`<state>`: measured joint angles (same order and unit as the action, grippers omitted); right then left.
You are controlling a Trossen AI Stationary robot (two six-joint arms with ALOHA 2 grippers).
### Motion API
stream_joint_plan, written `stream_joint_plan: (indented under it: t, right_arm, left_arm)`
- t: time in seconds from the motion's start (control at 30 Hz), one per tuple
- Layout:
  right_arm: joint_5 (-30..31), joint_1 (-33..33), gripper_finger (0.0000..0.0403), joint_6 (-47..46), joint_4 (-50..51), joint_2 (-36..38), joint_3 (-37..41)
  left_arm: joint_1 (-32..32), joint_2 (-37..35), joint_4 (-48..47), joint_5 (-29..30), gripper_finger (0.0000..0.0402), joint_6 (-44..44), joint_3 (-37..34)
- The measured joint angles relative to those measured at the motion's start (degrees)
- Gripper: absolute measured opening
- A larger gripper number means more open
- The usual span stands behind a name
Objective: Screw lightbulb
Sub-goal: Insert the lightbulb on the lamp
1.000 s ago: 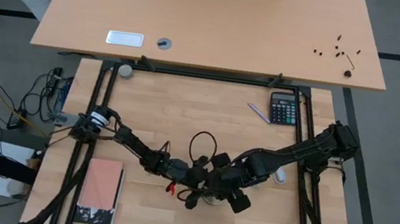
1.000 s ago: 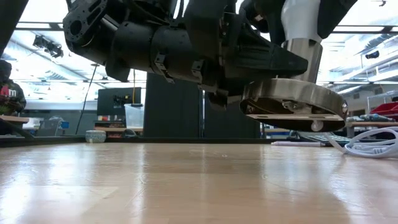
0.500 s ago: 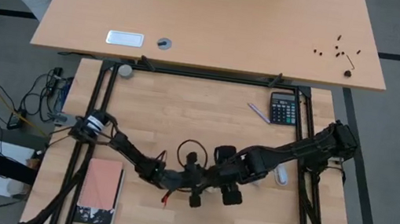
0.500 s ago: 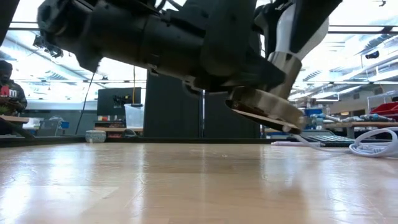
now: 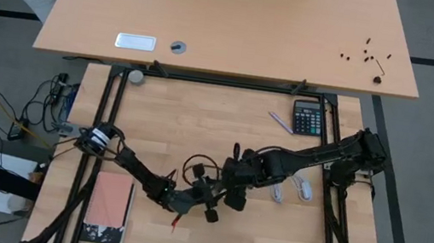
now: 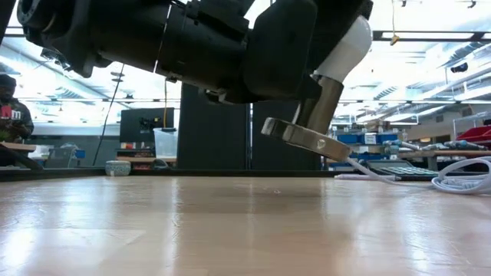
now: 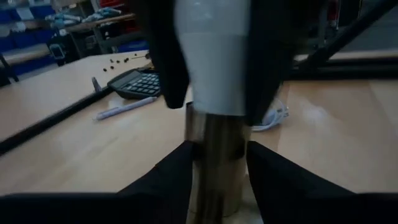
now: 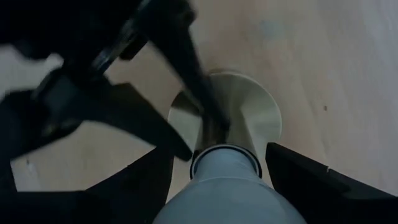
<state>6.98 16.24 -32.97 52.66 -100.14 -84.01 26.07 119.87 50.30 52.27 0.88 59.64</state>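
The white lightbulb [image 6: 347, 44] sits with its narrow end in the metal stem [image 6: 322, 107] of the socket, whose round disc [image 6: 305, 138] slants above the table. In the high view both grippers meet near the table's middle front. My left gripper [image 7: 217, 149] is shut on the stem. My right gripper [image 8: 227, 168] is shut on the bulb [image 8: 227, 196]. The socket's white cord [image 5: 279, 191] trails toward the table's right. My left gripper pinches the socket's metal stem [image 7: 211, 180] between its two fingers, just under the bulb, and the fingers lie nearly level across the stem. The socket is lifted clear of the table and tilted, its disc lowest. My right gripper pinches the bulb's white globe [image 7: 211, 68] between its two fingers [image 7: 165, 56]. It comes slanting down from above, along the bulb. The bulb stands tilted on top of the stem.
A calculator [image 5: 308, 116] and a pen [image 5: 280, 121] lie at the far right of the table. A small white thing [image 5: 303, 188] lies by the cord. A pink notebook [image 5: 109, 207] lies at the near left. Bare wood lies under the raised socket.
Both grippers have carried the bulb and socket a little toward the table's left edge. The socket's disc, level a second ago, now slants with one rim dipped, and the bulb leans with it. My right gripper has rolled about the bulb.
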Motion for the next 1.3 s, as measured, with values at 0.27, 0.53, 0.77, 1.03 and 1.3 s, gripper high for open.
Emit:
stream_joint_plan:
  t: [0.27,0.53,0.77,1.03,1.3]
  right_arm:
    - [0.3,-1.0,0.0274,-7.0,-0.4,0.0,0.0]
    - [0.5,-1.0,0.0291,-7.3,-0.6,0.0,0.0]
    - [0.5,-1.0,0.0301,-1.5,-1.7,0.3,0.0]
    - [2.2,0.2,0.0303,7.5,-1.2,5.5,-0.9]
    - [5.1,3.1,0.0302,7.2,8.1,9.8,-1.1]
  left_arm:
    - [0.3,0.0,0.6,-0.9,0.0135,-1.8,0.0]
    - [0.1,0.0,-4.5,-3.5,0.0134,5.0,0.0]
    - [-1.1,0.0,-12.6,-8.4,0.0138,14.2,0.0]
    - [-1.1,0.0,-12.6,-9.5,0.0155,15.2,0.0]
    - [-1.3,0.0,-13.1,-9.5,0.0212,19.3,0.0]
